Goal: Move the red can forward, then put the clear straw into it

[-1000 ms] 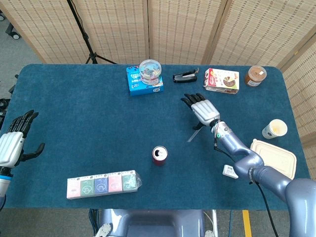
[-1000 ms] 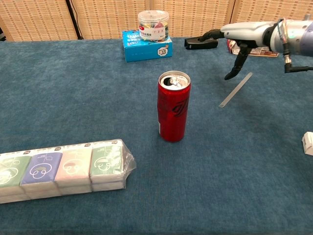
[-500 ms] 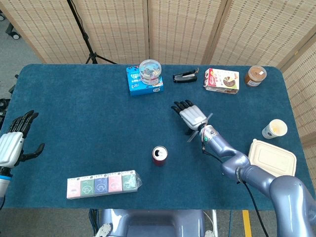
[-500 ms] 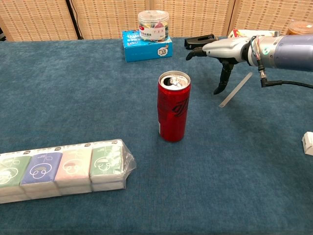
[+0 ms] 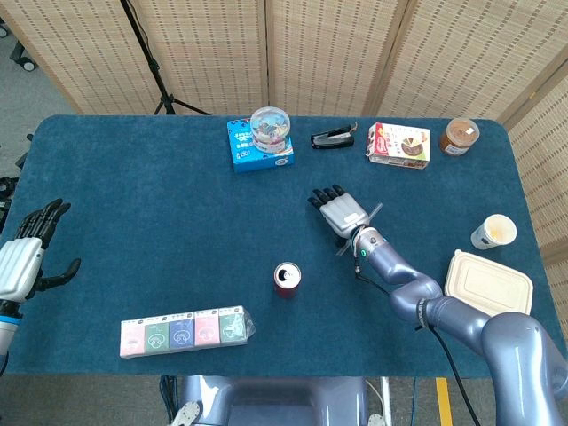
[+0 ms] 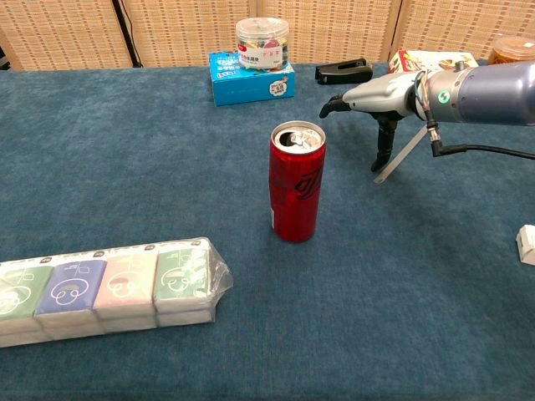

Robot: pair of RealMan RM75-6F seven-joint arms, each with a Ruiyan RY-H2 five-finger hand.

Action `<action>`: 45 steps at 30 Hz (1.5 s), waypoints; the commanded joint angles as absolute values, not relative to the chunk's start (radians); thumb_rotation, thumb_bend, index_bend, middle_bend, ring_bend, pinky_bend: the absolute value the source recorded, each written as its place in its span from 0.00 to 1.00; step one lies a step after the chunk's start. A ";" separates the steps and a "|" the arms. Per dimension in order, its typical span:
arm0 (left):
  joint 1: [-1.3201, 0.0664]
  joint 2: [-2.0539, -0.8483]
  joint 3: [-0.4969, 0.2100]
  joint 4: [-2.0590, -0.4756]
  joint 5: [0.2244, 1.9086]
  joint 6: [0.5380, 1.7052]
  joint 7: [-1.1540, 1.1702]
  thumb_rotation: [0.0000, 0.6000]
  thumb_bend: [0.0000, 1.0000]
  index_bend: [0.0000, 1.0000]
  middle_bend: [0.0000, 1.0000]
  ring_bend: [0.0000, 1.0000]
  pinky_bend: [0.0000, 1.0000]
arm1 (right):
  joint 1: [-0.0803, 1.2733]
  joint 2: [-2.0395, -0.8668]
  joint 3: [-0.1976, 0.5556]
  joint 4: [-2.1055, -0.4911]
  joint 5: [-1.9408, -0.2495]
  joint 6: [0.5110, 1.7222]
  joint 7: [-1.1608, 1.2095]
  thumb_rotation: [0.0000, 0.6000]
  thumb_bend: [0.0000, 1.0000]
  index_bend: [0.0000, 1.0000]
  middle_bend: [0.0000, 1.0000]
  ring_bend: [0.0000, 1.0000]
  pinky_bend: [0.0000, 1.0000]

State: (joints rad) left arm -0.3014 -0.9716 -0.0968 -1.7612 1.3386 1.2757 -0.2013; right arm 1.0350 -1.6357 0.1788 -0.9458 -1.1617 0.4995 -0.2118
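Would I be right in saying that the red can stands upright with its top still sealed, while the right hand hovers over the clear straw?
Not quite: the red can is already open, as the chest view shows a hole in its lid. The rest holds: it stands upright, and the right hand hovers over the clear straw.

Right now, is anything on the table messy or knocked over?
Nothing looks spilled or knocked over. The red can stands upright with its top open. The clear straw lies flat on the blue table, under the right hand. The other boxes and jars sit upright.
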 commanded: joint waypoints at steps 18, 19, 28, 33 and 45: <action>-0.300 -0.968 -0.096 -1.773 1.352 1.247 -0.182 1.00 0.36 0.00 0.00 0.00 0.00 | 0.994 -1.449 0.066 -1.180 -1.096 0.560 -0.420 1.00 0.00 0.00 0.00 0.00 0.00; -0.300 -0.968 -0.096 -1.775 1.352 1.245 -0.179 1.00 0.36 0.00 0.00 0.00 0.00 | 0.990 -1.435 0.058 -1.196 -1.099 0.566 -0.429 1.00 0.00 0.00 0.00 0.00 0.00; -0.301 -0.964 -0.092 -1.784 1.361 1.233 -0.173 1.00 0.36 0.00 0.00 0.00 0.00 | 0.963 -1.347 0.054 -1.280 -1.136 0.626 -0.402 1.00 0.00 0.00 0.00 0.00 0.00; -0.300 -0.960 -0.093 -1.784 1.364 1.232 -0.179 1.00 0.36 0.00 0.00 0.00 0.00 | 0.956 -1.332 0.076 -1.237 -1.148 0.655 -0.368 1.00 0.00 0.00 0.00 0.00 0.00; -0.299 -0.962 -0.091 -1.784 1.373 1.229 -0.177 1.00 0.36 0.00 0.00 0.00 0.00 | 0.943 -1.469 0.121 -0.830 -1.113 0.590 -0.206 1.00 0.00 0.00 0.00 0.00 0.00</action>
